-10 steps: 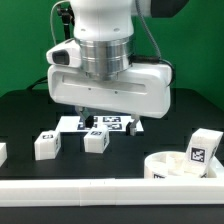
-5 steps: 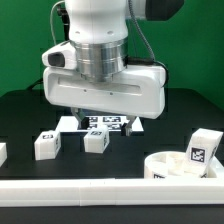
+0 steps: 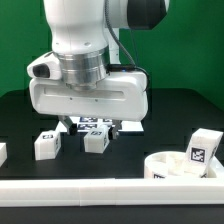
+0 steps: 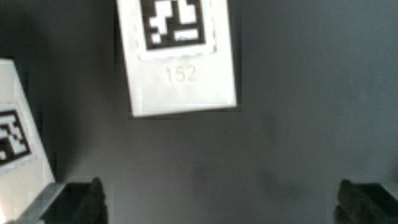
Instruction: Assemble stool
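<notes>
The stool lies in loose white parts on the black table. The round seat disc point(image 3: 178, 166) is at the exterior view's lower right, with a tagged leg block point(image 3: 204, 148) standing in it, at its right side. Two more leg blocks point(image 3: 45, 144) point(image 3: 96, 141) lie in the middle. My gripper point(image 3: 90, 126) hangs just above and behind these two. In the wrist view it point(image 4: 221, 205) is open, its dark fingertips point(image 4: 71, 202) far apart over bare table. A tagged leg block point(image 4: 178, 55) lies ahead of the jaws, untouched. Nothing is held.
The marker board point(image 3: 128, 124) lies flat behind the hand. A long white rail point(image 3: 90, 192) runs along the front edge. Another white piece point(image 3: 2, 152) shows at the exterior view's far left. A second tagged white piece point(image 4: 15, 130) sits at the wrist picture's edge.
The hand has shifted toward the exterior view's left and turned a little. The jaws stay open, and no part has moved.
</notes>
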Action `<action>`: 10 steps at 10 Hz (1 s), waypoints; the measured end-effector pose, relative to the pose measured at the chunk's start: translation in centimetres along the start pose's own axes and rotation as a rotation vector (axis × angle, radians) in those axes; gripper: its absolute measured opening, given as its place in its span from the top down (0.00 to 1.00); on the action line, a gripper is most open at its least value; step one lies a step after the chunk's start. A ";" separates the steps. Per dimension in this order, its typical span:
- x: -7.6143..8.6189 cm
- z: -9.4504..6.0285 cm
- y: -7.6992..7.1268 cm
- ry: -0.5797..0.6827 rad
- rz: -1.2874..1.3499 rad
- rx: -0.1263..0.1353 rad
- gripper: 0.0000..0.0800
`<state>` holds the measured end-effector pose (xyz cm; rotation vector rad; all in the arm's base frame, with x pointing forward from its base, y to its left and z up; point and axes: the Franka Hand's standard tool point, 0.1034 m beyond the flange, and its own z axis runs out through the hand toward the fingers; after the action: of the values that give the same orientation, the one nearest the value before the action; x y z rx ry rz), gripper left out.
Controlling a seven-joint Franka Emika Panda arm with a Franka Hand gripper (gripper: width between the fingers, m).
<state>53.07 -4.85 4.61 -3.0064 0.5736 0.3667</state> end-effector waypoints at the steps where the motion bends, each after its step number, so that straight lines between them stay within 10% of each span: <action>1: 0.1 0.0 0.0 0.005 -0.001 0.000 0.19; 10: -1.2 1.0 1.9 -0.551 0.010 -0.015 0.19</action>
<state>51.08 -6.12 3.94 -2.7210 0.5256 1.1461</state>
